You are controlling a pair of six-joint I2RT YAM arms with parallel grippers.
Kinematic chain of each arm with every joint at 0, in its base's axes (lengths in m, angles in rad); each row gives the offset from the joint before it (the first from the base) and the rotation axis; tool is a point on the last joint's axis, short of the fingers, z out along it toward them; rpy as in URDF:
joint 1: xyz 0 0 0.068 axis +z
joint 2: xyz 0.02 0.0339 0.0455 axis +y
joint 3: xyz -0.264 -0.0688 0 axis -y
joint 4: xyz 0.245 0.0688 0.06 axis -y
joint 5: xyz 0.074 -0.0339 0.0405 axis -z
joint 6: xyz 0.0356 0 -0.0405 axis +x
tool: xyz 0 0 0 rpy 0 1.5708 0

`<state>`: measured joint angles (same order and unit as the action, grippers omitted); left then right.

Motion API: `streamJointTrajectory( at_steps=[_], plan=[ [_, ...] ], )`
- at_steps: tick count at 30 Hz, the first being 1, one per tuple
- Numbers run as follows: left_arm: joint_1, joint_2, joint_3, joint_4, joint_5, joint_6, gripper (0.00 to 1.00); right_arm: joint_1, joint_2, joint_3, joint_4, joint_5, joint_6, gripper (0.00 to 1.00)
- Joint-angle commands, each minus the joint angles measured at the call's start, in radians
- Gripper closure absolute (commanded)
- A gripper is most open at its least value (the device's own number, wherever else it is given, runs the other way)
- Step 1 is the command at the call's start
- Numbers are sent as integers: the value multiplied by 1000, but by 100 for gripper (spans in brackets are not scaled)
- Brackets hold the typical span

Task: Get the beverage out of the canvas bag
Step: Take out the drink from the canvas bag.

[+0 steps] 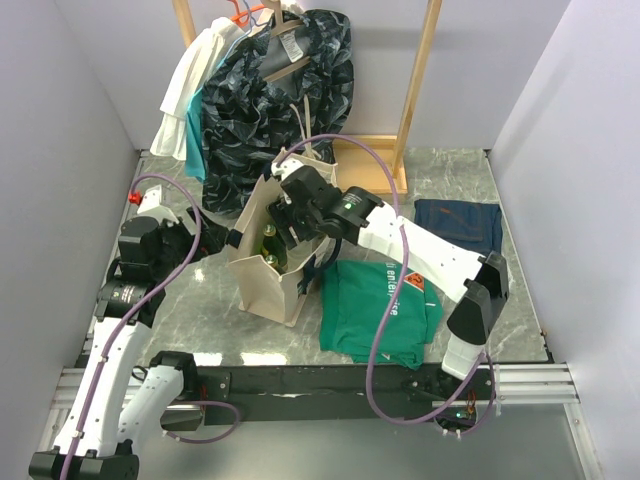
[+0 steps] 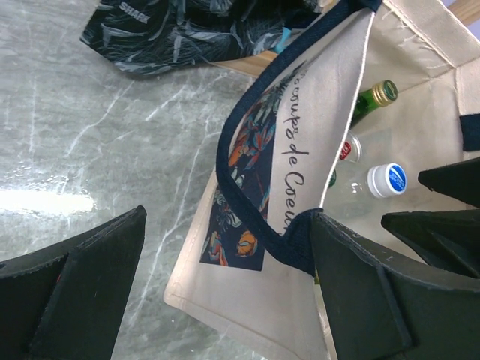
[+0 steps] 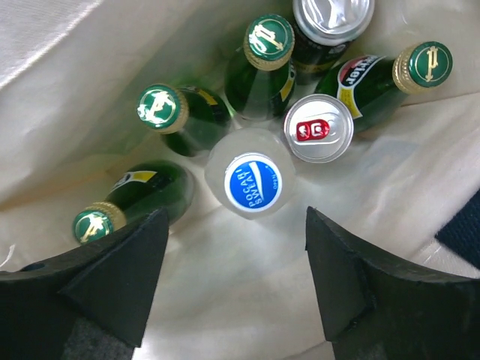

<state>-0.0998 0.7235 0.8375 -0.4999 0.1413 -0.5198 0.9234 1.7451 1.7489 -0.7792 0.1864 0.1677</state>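
The cream canvas bag (image 1: 262,275) with navy trim stands open at the table's middle. In the right wrist view it holds several green glass bottles (image 3: 259,67), two cans (image 3: 318,128) and a clear bottle with a blue Pocari Sweat cap (image 3: 253,181). My right gripper (image 3: 236,277) is open and empty, hovering in the bag's mouth (image 1: 287,215) just above the blue-capped bottle. My left gripper (image 2: 225,300) is open at the bag's left side (image 1: 232,240). The bag's wall (image 2: 300,150) lies between its fingers, with the navy rim against the right finger (image 2: 367,292).
A green T-shirt (image 1: 380,305) lies right of the bag and a folded navy garment (image 1: 458,225) lies farther right. A wooden clothes rack (image 1: 420,70) at the back holds a dark patterned garment (image 1: 280,90) and a white one (image 1: 190,90). Grey walls close both sides.
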Motion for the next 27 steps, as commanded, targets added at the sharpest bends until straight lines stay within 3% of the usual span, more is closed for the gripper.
streamJointTrajectory(
  at_steps=[1, 11, 19, 27],
  plan=[
    [-3, -7, 41, -3, -34, -3, 4, -8, 4, 54, 11, 32, -2, 22],
    [-3, -119, 38, 26, -137, 6, 4, -40, 16, 64, 38, -18, 6, 23],
    [-3, -70, 32, 54, 76, 49, 4, -47, 30, 77, 41, -39, 4, 23],
    [-5, -35, 20, 21, 118, 93, 4, -57, 56, 98, 35, -68, 7, 24]
  ],
)
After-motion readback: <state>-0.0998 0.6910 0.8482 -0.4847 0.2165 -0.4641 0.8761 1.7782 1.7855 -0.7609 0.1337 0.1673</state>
